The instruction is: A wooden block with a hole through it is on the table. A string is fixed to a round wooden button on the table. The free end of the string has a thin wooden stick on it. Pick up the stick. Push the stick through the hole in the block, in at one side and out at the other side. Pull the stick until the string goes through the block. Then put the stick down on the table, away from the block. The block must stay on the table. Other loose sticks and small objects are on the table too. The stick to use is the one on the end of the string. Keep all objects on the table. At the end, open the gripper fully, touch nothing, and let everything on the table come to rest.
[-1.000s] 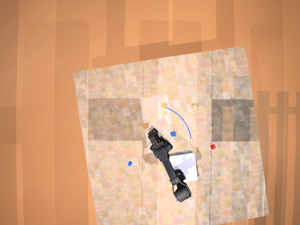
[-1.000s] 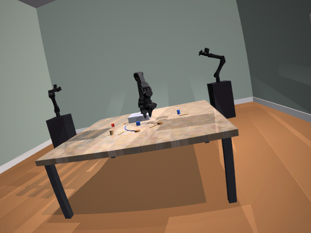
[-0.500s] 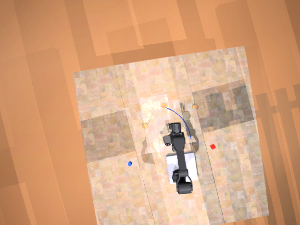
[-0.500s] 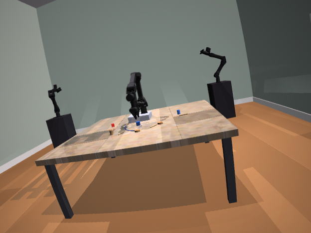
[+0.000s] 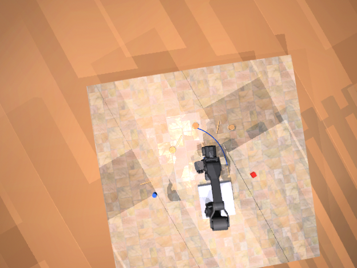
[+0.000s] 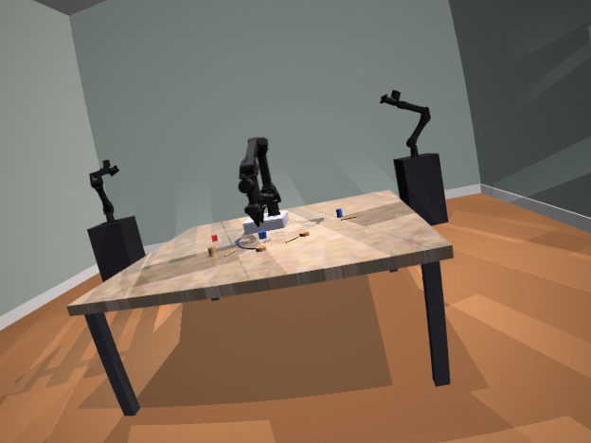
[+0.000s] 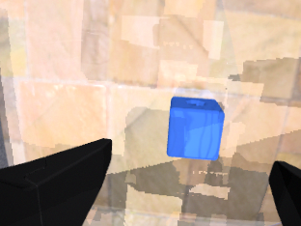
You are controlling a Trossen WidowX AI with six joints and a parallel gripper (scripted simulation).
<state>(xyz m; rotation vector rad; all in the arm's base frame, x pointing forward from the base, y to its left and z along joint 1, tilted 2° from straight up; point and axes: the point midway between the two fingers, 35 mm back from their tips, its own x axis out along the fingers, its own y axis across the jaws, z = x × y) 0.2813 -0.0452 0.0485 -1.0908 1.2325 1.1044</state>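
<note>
My tool (image 5: 209,151) (image 6: 258,222) (image 7: 192,159) is released, its fingers wide apart with nothing between them, above the blue block (image 7: 195,127) (image 6: 262,234), which sits upright on the desk (image 5: 129,115) (image 6: 295,267). Farther out, the string's stick (image 5: 229,172) lies just beyond the white base plate (image 5: 229,196) (image 6: 251,227); the blue string (image 5: 217,141) (image 6: 239,243) curves back to its button (image 5: 195,125) (image 6: 260,248). I judge I'm at the pick-up step: I should carry over to that stick, align across it, then descend, clear of the block.
</note>
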